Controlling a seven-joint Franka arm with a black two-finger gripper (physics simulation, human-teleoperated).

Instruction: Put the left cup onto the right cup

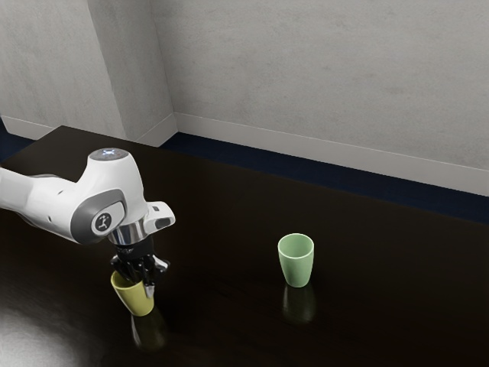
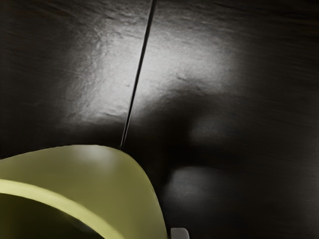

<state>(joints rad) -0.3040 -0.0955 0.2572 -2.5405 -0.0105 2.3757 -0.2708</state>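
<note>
Pinching tilted olive-yellow cup (image 1: 134,300) by rim, seemingly lifted: end effector (image 1: 137,280).

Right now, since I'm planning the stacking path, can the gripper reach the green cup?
Likely yes: the gripper, shut on the yellow cup, has only dark table between it and the upright green cup.

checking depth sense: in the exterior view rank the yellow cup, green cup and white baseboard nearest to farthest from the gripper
1. yellow cup: right at the gripper, gripped at its rim under the hand.
2. green cup: upright on the table, off toward the exterior view's right.
3. white baseboard: at the foot of the back wall, beyond the table's far edge.
</note>
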